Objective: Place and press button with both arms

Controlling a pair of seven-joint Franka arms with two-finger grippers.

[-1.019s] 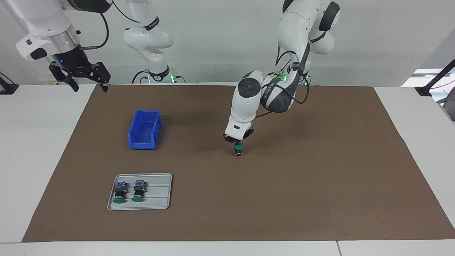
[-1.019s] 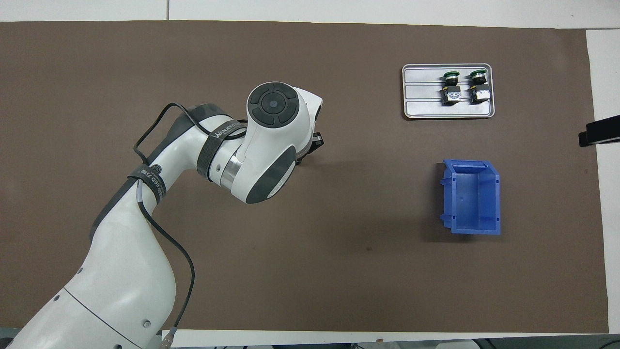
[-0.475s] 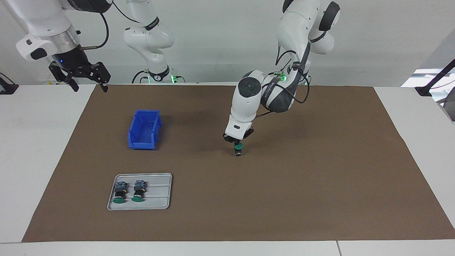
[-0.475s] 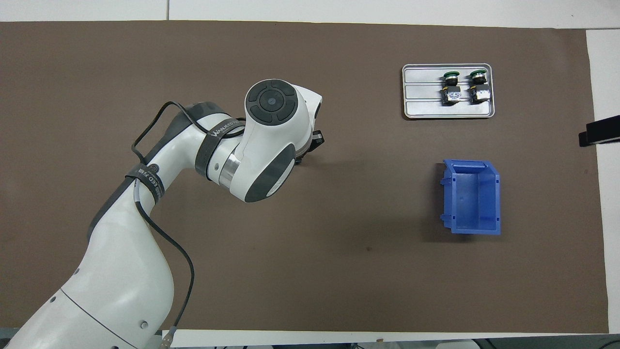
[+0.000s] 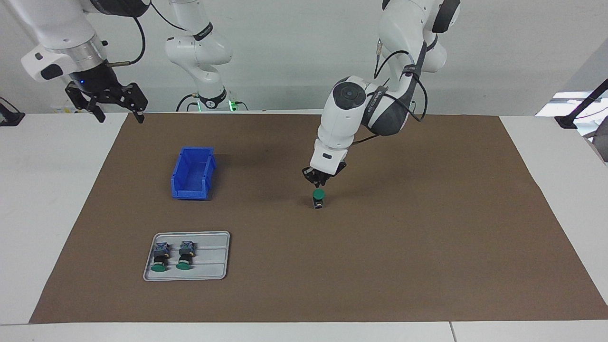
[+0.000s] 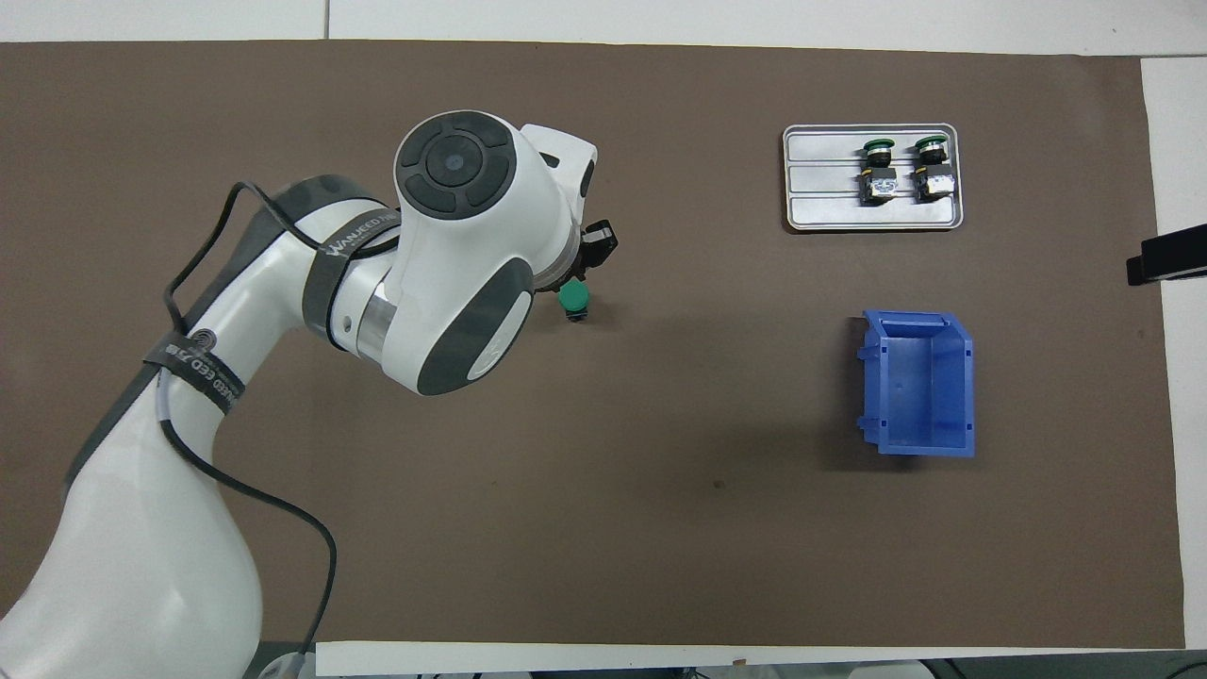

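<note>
**Left gripper above upright button at mat centre; right arm waiting**

Left gripper [image 5: 320, 182] hangs just above the button [image 5: 318, 198], with a clear gap between the fingertips and the green cap. Whether its fingers are spread or together cannot be told. In the overhead view most of the gripper is hidden under the arm's wrist, and the button [image 6: 573, 301] shows just beside it, cap facing up.

The button stands upright on the brown mat [image 5: 427, 247], cap on top and terminal block down, near the middle of the table. Nothing holds it.

Right gripper [image 5: 117, 114] is raised over the right arm's end of the table, at the mat's edge nearest the robots, fingers spread and empty; this arm waits.

Blue bin [image 5: 193, 173] sits on the mat toward the right arm's end. Farther from the robots than the bin lies a grey tray [image 5: 213, 259] with two more buttons [image 5: 172, 256] lying on their sides, side by side, green caps pointing away from the robots.
</note>
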